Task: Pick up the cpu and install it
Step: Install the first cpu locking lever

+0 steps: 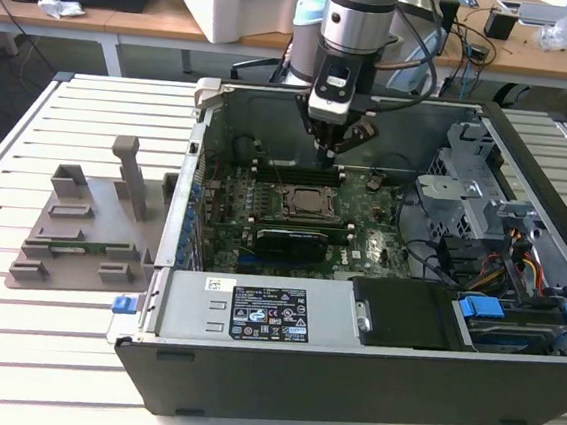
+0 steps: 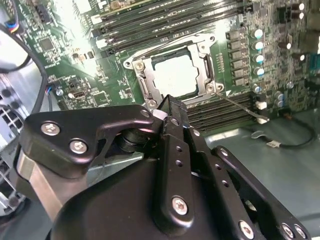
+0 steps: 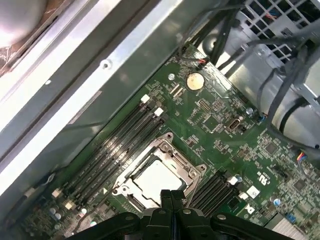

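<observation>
While gripper [image 1: 330, 147] hovers above motherboard [image 1: 360, 250] inside computer case [image 1: 368, 381], fingers pressed together (nothing held), cpu [image 3: 156, 180] sits seated in socket [image 3: 197, 172], apart from fingertips.

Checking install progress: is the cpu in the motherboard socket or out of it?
In. The shiny silver square cpu lies flat inside the metal socket frame in both wrist views; the black claw hovers above, holding nothing.
</observation>
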You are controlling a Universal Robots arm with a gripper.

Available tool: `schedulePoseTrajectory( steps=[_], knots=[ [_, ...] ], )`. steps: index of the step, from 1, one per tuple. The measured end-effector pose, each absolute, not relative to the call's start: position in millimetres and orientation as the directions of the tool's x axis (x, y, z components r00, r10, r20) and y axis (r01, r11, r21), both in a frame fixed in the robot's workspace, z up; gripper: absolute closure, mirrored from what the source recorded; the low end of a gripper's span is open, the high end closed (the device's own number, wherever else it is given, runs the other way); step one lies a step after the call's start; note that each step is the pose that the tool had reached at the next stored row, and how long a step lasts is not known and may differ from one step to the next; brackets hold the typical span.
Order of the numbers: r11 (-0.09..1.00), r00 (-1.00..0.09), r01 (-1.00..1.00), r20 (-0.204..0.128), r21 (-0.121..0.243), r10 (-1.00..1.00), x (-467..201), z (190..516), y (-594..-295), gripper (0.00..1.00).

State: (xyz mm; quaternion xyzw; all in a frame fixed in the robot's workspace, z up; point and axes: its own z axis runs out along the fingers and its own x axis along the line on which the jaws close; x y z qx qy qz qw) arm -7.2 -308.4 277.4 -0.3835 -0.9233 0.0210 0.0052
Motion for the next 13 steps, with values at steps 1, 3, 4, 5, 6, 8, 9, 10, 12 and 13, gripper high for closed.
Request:
schedulePoseTrajectory(
  steps=[1, 3, 4, 5, 6, 8, 9, 10, 12, 13],
  knots=[
    [0.723, -0.724, 0.689, -0.006, -0.043, 0.69, -7.2, 277.4, -308.4, 0.89],
    [0.747, -0.747, 0.664, -0.006, -0.043, 0.664, -7.2, 277.4, -308.4, 0.89],
    [0.756, -0.757, 0.653, -0.006, -0.043, 0.654, -7.2, 277.4, -308.4, 0.89],
    [0.768, -0.768, 0.64, -0.006, -0.043, 0.64, -7.2, 277.4, -308.4, 0.89],
    [0.781, -0.782, 0.622, -0.006, -0.043, 0.623, -7.2, 277.4, -308.4, 0.89],
    [0.8, -0.8, 0.599, -0.006, -0.043, 0.599, -7.2, 277.4, -308.4, 0.89],
    [0.809, -0.81, 0.587, -0.006, -0.043, 0.587, -7.2, 277.4, -308.4, 0.89],
    [0.815, -0.816, 0.577, -0.006, -0.043, 0.578, -7.2, 277.4, -308.4, 0.89],
    [0.841, -0.842, 0.539, -0.006, -0.043, 0.54, -7.2, 277.4, -308.4, 0.89],
    [0.857, -0.858, 0.514, -0.006, -0.043, 0.514, -7.2, 277.4, -308.4, 0.89]
  ],
)
